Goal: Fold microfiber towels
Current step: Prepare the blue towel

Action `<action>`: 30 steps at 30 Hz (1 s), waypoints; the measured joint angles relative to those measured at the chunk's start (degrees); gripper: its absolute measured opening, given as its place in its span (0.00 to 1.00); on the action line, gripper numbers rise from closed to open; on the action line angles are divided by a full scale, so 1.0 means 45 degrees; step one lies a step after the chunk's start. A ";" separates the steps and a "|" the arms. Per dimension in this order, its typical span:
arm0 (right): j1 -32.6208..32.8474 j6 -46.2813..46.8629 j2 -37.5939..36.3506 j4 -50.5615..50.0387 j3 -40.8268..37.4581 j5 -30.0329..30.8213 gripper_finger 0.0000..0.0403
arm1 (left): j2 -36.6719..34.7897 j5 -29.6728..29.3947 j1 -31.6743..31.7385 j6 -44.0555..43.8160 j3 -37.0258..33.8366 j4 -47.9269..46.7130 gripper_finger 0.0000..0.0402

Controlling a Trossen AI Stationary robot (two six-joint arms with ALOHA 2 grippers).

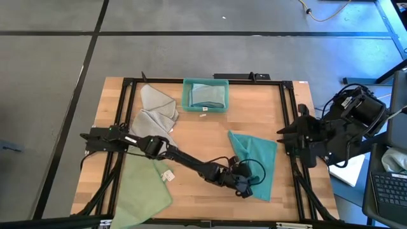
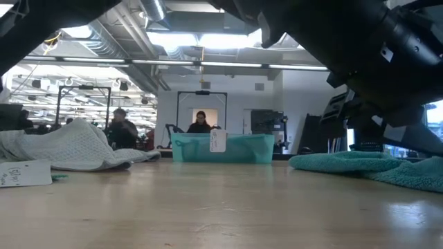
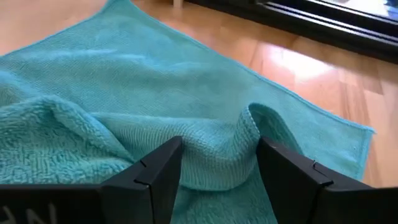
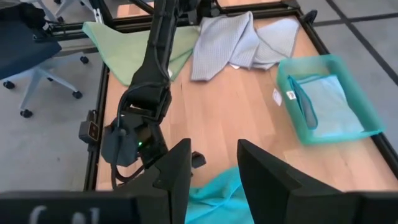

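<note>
A teal microfiber towel [image 1: 257, 159] lies rumpled on the table's right half. My left gripper [image 1: 245, 186] reaches across to its near left edge and stands open, with a raised fold of the towel between its fingers. A pale green towel [image 1: 143, 187] lies spread at the near left, partly over the table's edge. A light grey towel lies crumpled at the far left. A teal plastic bin [image 1: 205, 95] at the far middle holds a folded pale blue-green towel [image 1: 206, 94]. My right gripper [image 4: 211, 168] hangs open and empty above the table's right edge. My left gripper is set on the teal towel near its near left edge, slanting down from the table's left. A raised fold [image 3: 249, 124] stands between the two open fingers and lies against the inner side of one finger [image 3: 283, 174]. The towel rests on the table.
A small white tag [image 1: 168, 175] lies by the pale green towel, another [image 1: 204, 114] just in front of the bin. A black frame [image 1: 289, 114] runs round the table. Bare wood [image 1: 203, 140] lies between the towels. People sit in the room beyond the far edge.
</note>
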 joint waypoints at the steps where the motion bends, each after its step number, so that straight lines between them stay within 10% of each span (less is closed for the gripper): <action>1: 0.0000 0.0028 0.0000 0.0009 -0.0002 0.0003 0.33 | 0.0000 0.0030 0.0022 -0.0001 0.0000 -0.0018 0.50; 20: -0.0001 0.0020 -0.0005 0.0035 -0.0002 0.0044 0.33 | -0.0141 0.0693 -0.0017 0.0436 0.0000 -0.2348 0.47; 30: 0.0049 -0.0043 -0.0005 0.0025 -0.0002 0.0048 0.33 | -0.0194 0.1189 -0.0017 0.0577 0.1076 -0.4412 0.27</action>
